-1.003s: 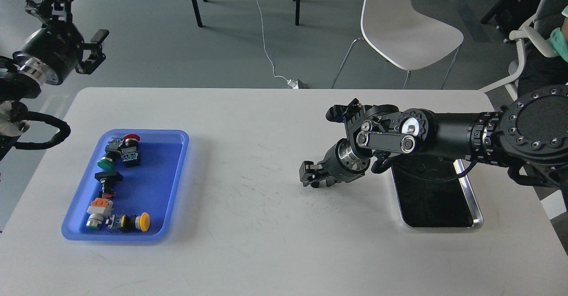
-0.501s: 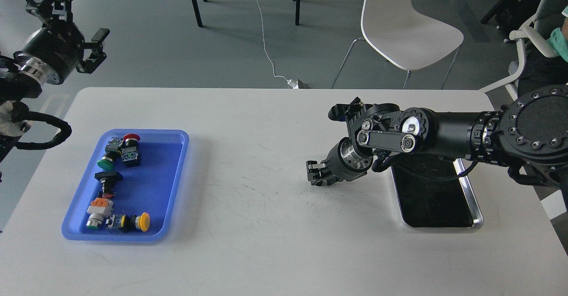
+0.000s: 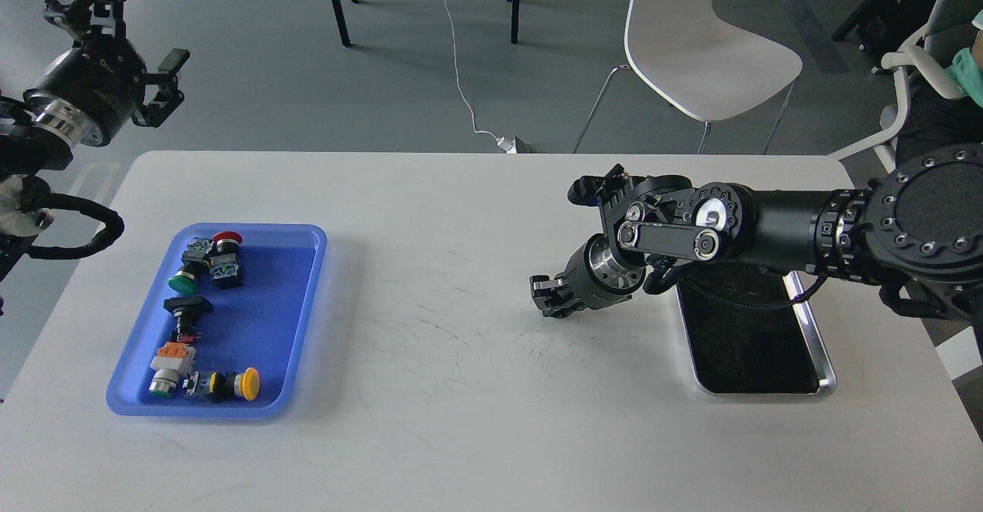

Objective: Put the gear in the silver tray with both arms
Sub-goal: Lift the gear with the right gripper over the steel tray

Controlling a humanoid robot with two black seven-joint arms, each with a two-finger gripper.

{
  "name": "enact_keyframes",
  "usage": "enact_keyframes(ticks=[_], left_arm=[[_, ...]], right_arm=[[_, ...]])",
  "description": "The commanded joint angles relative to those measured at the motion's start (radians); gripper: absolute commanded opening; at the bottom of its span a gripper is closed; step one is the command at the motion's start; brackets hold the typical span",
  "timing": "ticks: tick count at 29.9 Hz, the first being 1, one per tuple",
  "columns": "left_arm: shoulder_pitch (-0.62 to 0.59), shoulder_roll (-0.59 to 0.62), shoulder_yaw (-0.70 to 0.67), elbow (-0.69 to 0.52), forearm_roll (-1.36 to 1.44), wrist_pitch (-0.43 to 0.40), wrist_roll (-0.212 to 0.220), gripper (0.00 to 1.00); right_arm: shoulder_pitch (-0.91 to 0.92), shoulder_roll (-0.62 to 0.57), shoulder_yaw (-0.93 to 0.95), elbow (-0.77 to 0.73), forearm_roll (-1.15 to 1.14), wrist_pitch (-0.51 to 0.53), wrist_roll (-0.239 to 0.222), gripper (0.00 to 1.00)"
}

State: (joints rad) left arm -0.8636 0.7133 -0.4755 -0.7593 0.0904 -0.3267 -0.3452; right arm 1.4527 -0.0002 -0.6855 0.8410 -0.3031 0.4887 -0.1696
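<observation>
The gear is several push-button switch parts with red [image 3: 226, 238], green [image 3: 181, 282] and yellow [image 3: 248, 382] caps, lying in a blue plastic tray [image 3: 299, 320] at the table's left. The silver tray [image 3: 826, 362] lies at the right; my right arm crosses over its far end, and the visible part of its dark floor holds nothing. My right gripper [image 3: 547, 298] hangs low over the table just left of the silver tray, small and dark, with nothing visible in it. My left gripper [image 3: 127, 36] is raised beyond the table's far-left corner, fingers spread wide and empty.
The white table [image 3: 461, 389] carries only the two trays. Behind it stand a white chair [image 3: 691, 44], dark table legs [image 3: 335, 1] and a white cable [image 3: 461, 74] on the grey floor. A seated person is partly visible at the far right.
My right gripper has drawn back slightly to the right, toward the silver tray. The left arm has hardly moved.
</observation>
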Motion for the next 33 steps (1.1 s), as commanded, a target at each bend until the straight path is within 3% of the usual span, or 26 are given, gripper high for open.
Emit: enact_keyframes(ticks=[1, 6, 11, 18, 23, 33], left_arm=[[0.000, 0.000, 0.000, 0.002, 0.002, 0.002, 0.000, 0.96], [-0.002, 0.000, 0.000, 0.002, 0.000, 0.003, 0.000, 0.96], [-0.002, -0.002, 0.000, 0.002, 0.002, 0.008, 0.002, 0.96], [-0.002, -0.017, 0.002, 0.002, 0.002, 0.018, 0.002, 0.96], [-0.002, -0.034, 0.002, 0.002, 0.005, 0.028, 0.002, 0.96], [-0.003, -0.046, 0.003, 0.002, 0.012, 0.029, 0.003, 0.96]], right_arm=[[0.037, 0.000, 0.003, 0.007, 0.025, 0.000, 0.002, 0.02], [0.113, 0.000, 0.023, 0.056, 0.052, 0.000, 0.009, 0.02], [0.184, 0.000, 0.035, 0.197, 0.044, 0.000, 0.013, 0.02], [0.209, -0.374, 0.052, 0.397, -0.065, 0.000, 0.018, 0.02], [0.187, -0.607, 0.086, 0.423, -0.161, 0.000, 0.024, 0.02], [-0.021, -0.750, 0.173, 0.412, -0.345, 0.000, 0.032, 0.02]])
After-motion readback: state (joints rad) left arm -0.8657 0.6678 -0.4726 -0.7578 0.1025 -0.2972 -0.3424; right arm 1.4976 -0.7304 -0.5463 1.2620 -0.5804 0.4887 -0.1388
